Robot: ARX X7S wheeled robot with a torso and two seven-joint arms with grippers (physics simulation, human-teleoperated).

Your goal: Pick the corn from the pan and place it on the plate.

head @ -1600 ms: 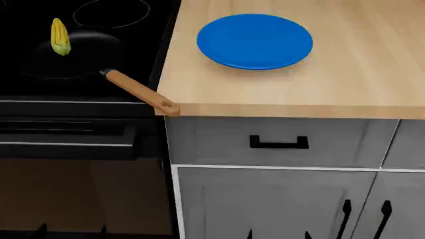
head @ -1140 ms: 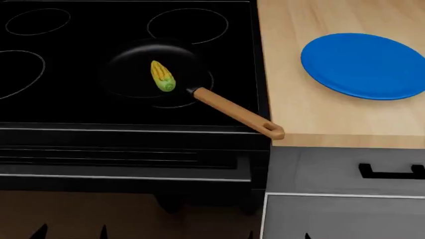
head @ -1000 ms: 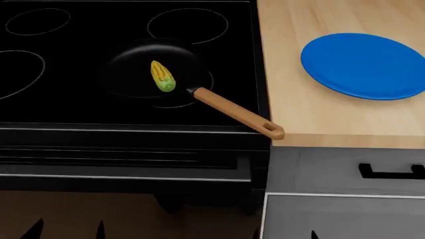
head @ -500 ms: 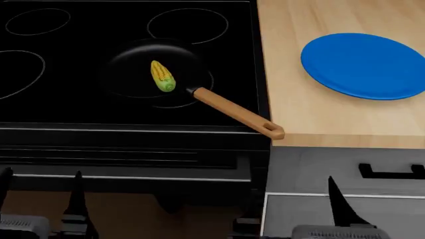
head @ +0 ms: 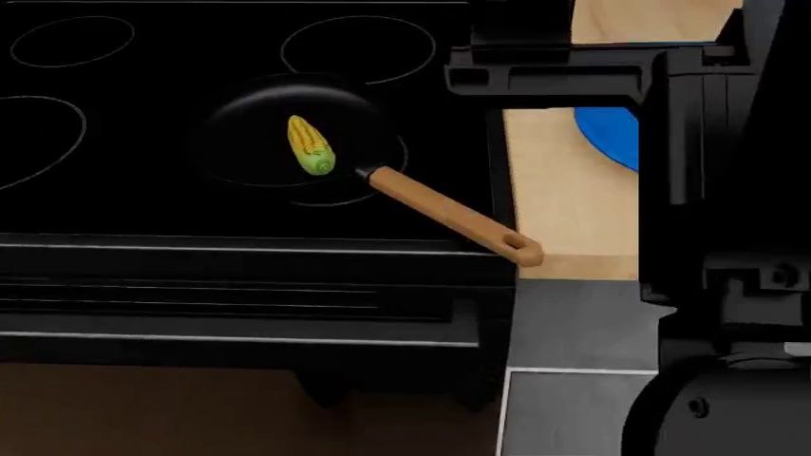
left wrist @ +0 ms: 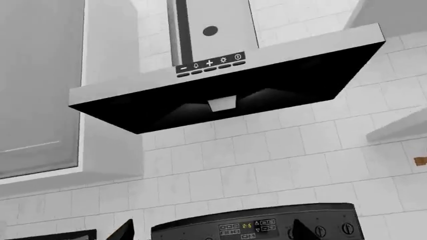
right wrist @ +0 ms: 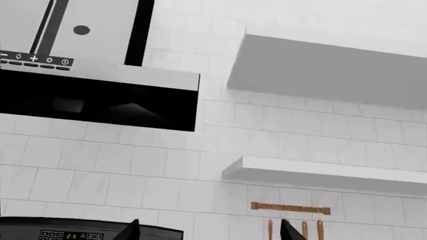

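The yellow corn (head: pixel 308 144) with its green end lies inside the black pan (head: pixel 254 133) on the stove. The pan's wooden handle (head: pixel 450 218) points toward the counter corner. Only a sliver of the blue plate (head: pixel 609 133) shows on the wooden counter; my right arm (head: pixel 716 190) stands close to the head camera and hides the rest. My left gripper (left wrist: pixel 211 232) and right gripper (right wrist: pixel 210 230) are raised, both aimed at the back wall. Each has its fingertips wide apart with nothing between them. Neither is near the corn.
The black cooktop has thin burner rings (head: pixel 357 46). A strip of wooden counter (head: pixel 564 204) lies beside it, with grey drawers (head: pixel 571 332) below. The wrist views show a range hood (left wrist: pixel 227 95), the stove's control panel (left wrist: pixel 253 229), a wall shelf (right wrist: pixel 327 175) and a utensil rack (right wrist: pixel 290 207).
The left arm has gone out of the head view. The right arm now fills its right side and covers most of the plate. Corn and pan have not moved.
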